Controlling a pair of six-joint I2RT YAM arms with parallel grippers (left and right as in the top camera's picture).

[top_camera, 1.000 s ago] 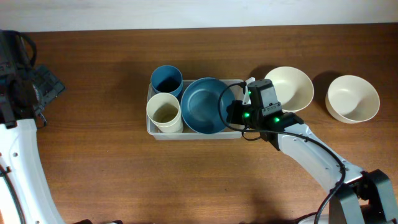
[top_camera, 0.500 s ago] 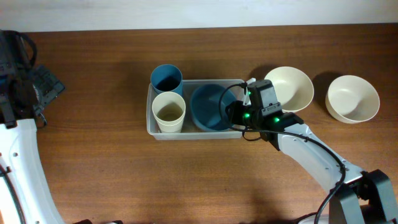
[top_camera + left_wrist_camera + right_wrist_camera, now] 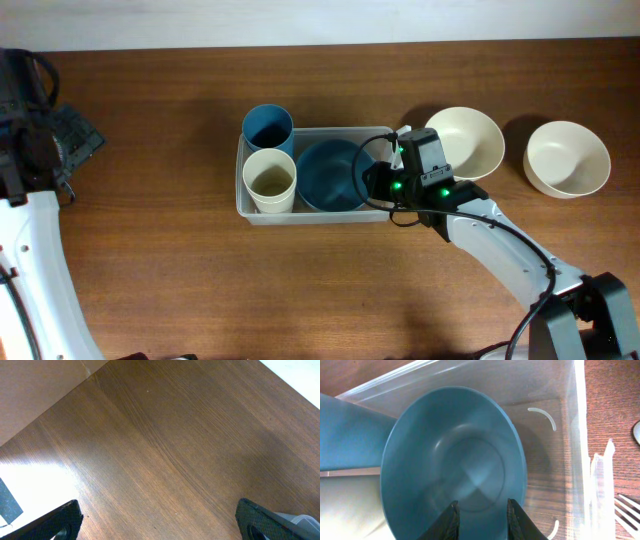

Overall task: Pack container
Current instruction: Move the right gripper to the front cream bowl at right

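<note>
Plastic, clear and round-cornered: the container (image 3: 318,218) sits on the woodgrain desk (image 3: 160,260) toward its far edge, holding a smooth blue bowl (image 3: 455,460) and a cream cup (image 3: 269,181). My right gripper (image 3: 481,510) hides its right end, fingers slightly parted; left gripper (image 3: 160,519) spread wide.
</note>
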